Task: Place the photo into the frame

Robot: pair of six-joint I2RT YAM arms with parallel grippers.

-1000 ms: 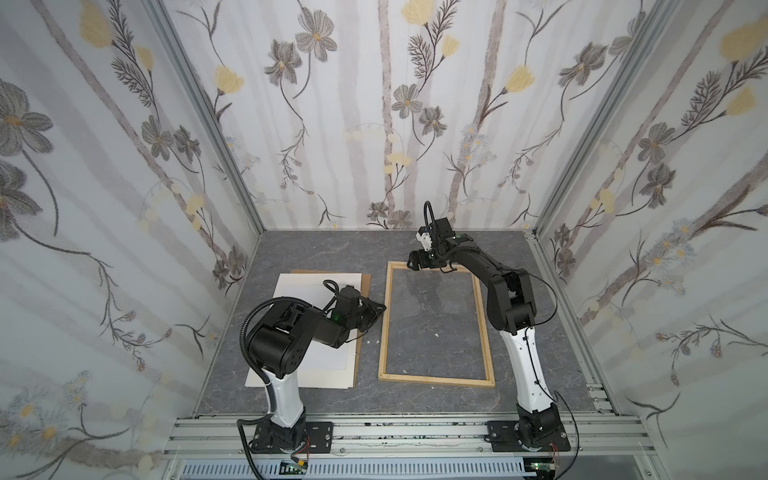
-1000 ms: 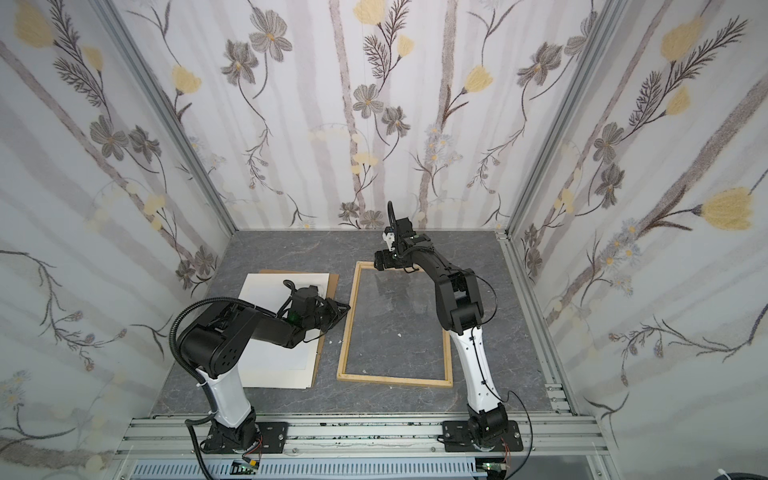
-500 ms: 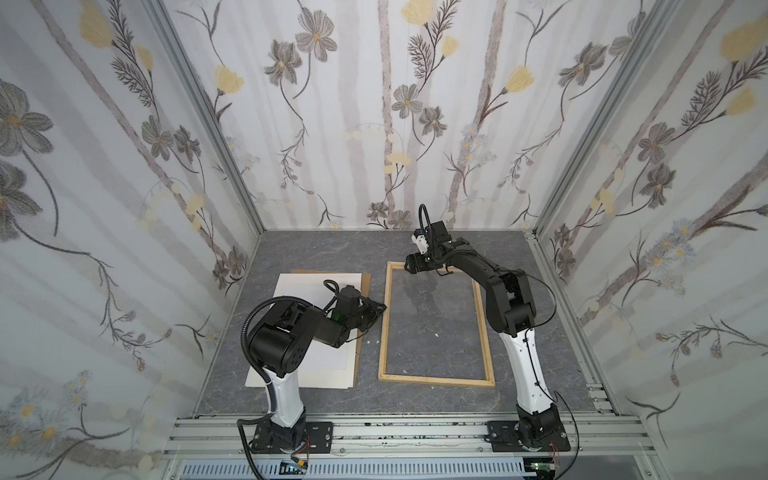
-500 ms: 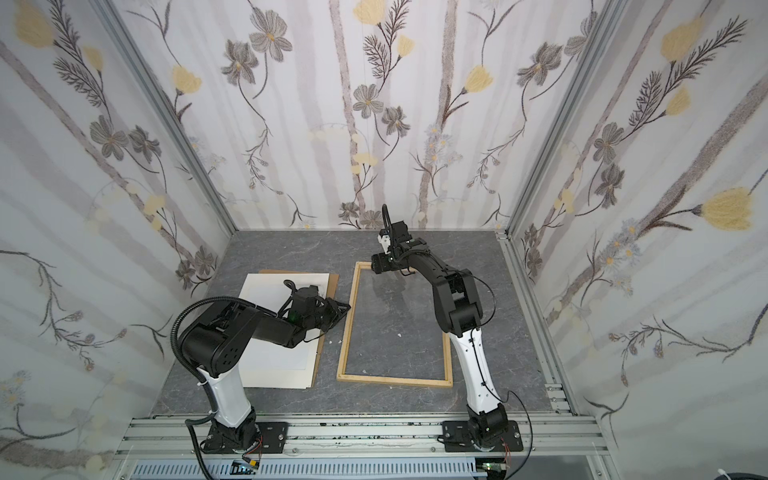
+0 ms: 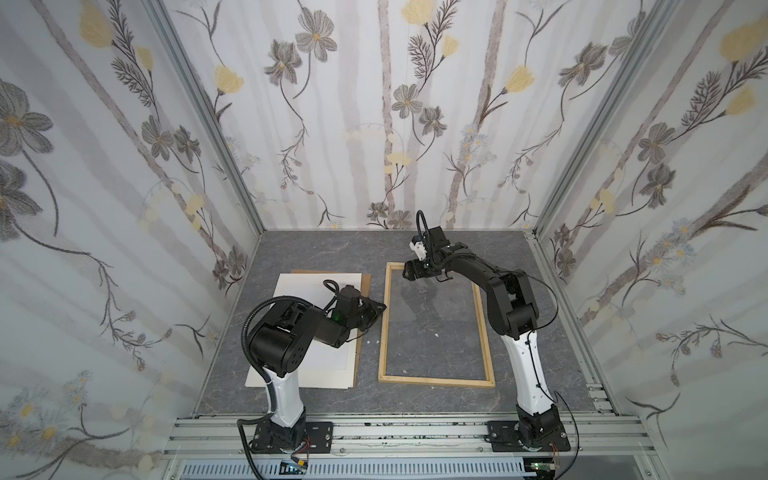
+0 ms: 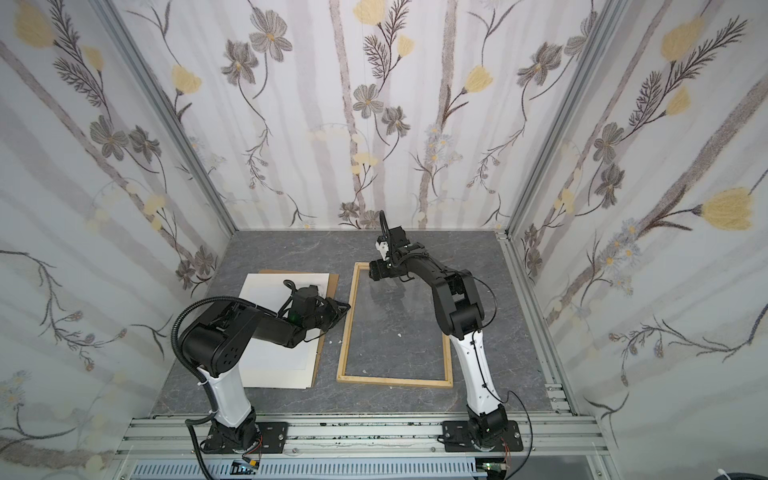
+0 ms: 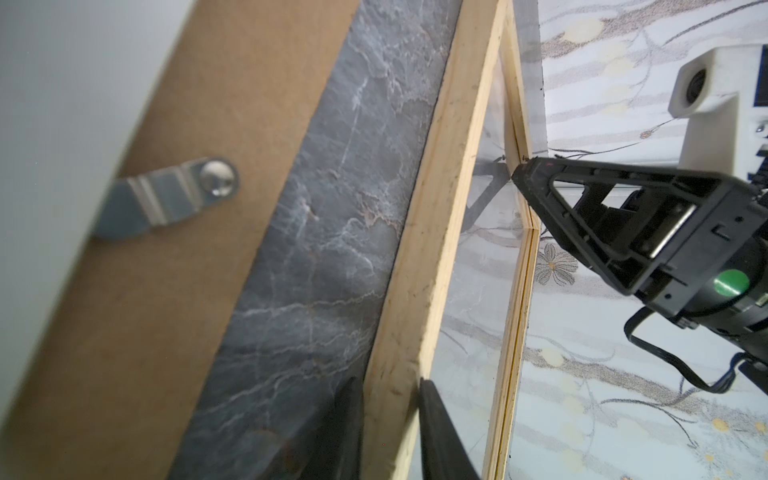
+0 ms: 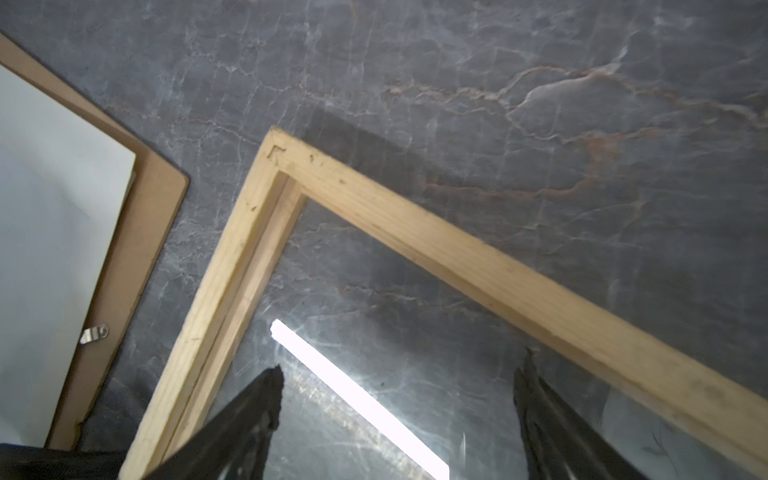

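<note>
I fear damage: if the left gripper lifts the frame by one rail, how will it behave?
The frame would probably twist or sag: its wood strips look thin for so large a rectangle, and the left gripper clamps only one long rail. The pane shows a bright reflection, so it is likely glass or acrylic, adding weight and perhaps fragile.

Three walls (image 5: pixel 365 104) enclose cell in both top views: pale wallpaper, grey and yellow flowers, grey vertical streaks. Aluminium corner posts (image 5: pixel 212 124) at upper left and upper right. Dark grey marble-pattern worktop (image 5: pixel 332 249) at centre. Aluminium rails (image 5: pixel 415 432) along lower edge. Soft, even light.
</note>
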